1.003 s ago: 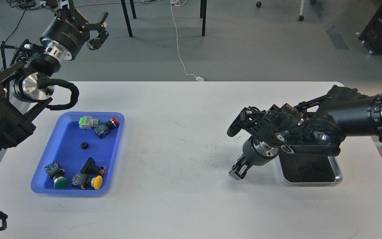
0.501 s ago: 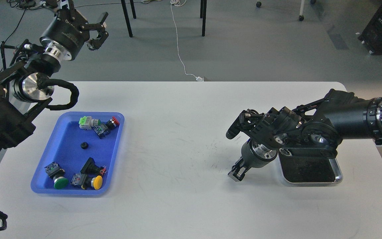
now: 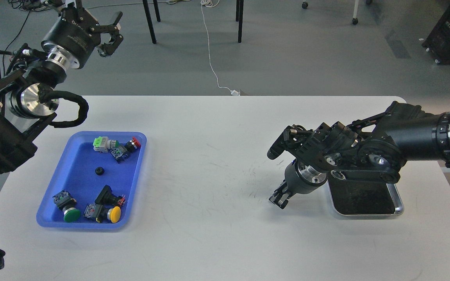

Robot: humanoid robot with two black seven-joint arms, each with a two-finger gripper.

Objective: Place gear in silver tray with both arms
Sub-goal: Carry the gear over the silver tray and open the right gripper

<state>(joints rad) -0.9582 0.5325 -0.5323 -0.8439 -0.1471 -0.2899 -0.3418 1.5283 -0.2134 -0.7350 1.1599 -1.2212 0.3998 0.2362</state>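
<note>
A shiny rectangular silver tray with a dark mirror-like bottom is seen on the right part of the white table, partly covered by the black right arm. The right gripper is pointed down at the table just left of that tray; its dark fingers are nearly together. The left gripper is held high beyond the table's far left edge, its fingers spread apart and nothing between them. A small black round gear is found in the middle of the blue plastic tray, among coloured push-button switches.
</note>
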